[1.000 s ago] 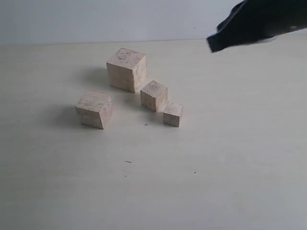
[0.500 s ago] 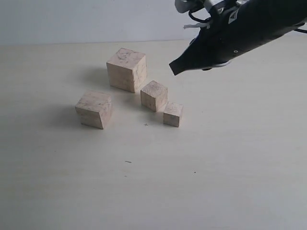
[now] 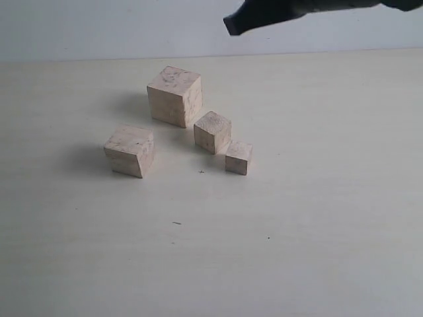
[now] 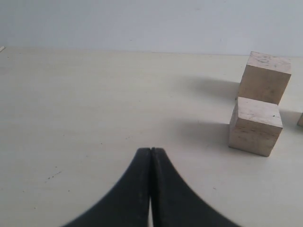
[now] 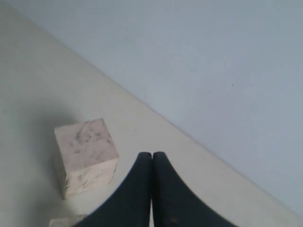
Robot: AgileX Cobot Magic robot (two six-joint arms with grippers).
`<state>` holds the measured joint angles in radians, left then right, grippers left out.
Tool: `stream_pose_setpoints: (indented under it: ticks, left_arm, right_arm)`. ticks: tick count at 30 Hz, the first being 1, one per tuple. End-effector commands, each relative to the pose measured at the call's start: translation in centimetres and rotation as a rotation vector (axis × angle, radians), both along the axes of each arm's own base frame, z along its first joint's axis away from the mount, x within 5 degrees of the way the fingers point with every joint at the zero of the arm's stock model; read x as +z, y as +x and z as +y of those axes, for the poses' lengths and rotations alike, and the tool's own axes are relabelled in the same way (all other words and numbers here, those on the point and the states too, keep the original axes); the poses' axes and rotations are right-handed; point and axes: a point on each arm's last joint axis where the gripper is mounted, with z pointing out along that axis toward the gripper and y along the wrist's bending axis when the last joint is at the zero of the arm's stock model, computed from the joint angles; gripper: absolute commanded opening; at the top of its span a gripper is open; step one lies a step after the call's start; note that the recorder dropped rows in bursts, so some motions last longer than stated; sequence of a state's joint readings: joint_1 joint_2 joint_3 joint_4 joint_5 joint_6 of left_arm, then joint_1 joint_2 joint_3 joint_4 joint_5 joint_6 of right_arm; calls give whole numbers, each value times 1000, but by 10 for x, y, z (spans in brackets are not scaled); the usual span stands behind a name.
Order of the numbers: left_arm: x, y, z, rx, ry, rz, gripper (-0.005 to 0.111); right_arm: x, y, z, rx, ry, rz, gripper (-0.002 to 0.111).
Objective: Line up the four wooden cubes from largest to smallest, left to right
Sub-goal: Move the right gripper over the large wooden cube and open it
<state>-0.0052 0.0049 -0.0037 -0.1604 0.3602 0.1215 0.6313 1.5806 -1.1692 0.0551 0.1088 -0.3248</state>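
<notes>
Plainly nothing is sorted yet. From outside, the right hand (image 3: 230,25) hangs high over the far side of the worktop (image 3: 317,231), above and beyond the cubes, carrying nothing; it is too dark there to read the jaws. The largest cube (image 3: 174,96) stands farthest back. The third cube (image 3: 212,131) is just off its near right corner, the smallest cube (image 3: 238,157) just beside that, and the second cube (image 3: 130,150) apart on the left. So from the left the order reads second, largest, third, smallest (one swap short of right, by my reckoning). The step in hand looks like the approach for a first pick. The next move calls for the hand to spread and come down square over one of the two big cubes, clear of its neighbours.

The left wrist view adds the left hand (image 4: 150,151), which the outside view does not show at all. Its tips are pressed together and empty, well above bare worktop, with the second cube near and the largest just past it. The two small cubes are all but out of frame.

The right wrist view settles the right hand: tips pressed together, nothing between them, the largest cube below and a sliver of another at the frame's edge.
</notes>
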Motion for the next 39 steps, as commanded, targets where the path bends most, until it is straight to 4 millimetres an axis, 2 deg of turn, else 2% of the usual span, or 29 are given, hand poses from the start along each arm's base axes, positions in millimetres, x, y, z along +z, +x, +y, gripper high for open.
stream_pose_setpoints:
  ticks: [1, 5, 13, 17, 19, 21, 23, 25, 26, 32, 39]
  left_arm:
    - [-1, 0, 0, -6, 5, -7, 0]
    - [-1, 0, 0, -6, 5, -7, 0]
    - [-1, 0, 0, -6, 5, -7, 0]
    - [-1, 0, 0, -6, 5, -7, 0]
    - [-1, 0, 0, -7, 7, -7, 0]
    - [-1, 0, 0, -7, 7, -7, 0]
    - [-1, 0, 0, -7, 7, -7, 0]
    - [-1, 0, 0, -7, 7, -7, 0]
    - [-1, 0, 0, -7, 7, -7, 0]
    - [-1, 0, 0, -4, 7, -7, 0]
    - [-1, 0, 0, -4, 7, -7, 0]
  right_arm:
    - [11, 8, 5, 39, -55, -94, 0]
    - [5, 12, 7, 49, -77, -99, 0]
    - [-34, 25, 17, 53, -132, -8, 0]
    - [-49, 28, 19, 56, -158, 30, 8]
    - [-55, 30, 21, 57, -168, 44, 18]
    - [-61, 31, 22, 57, -174, 58, 36]
    - [-70, 33, 23, 55, -180, 77, 63]
    - [-77, 37, 26, 23, -128, 102, 97]
    - [-78, 38, 27, 18, -115, 94, 105]
    - [-86, 40, 28, 14, -119, 111, 104]
    - [-87, 44, 30, -59, 6, 147, 104]
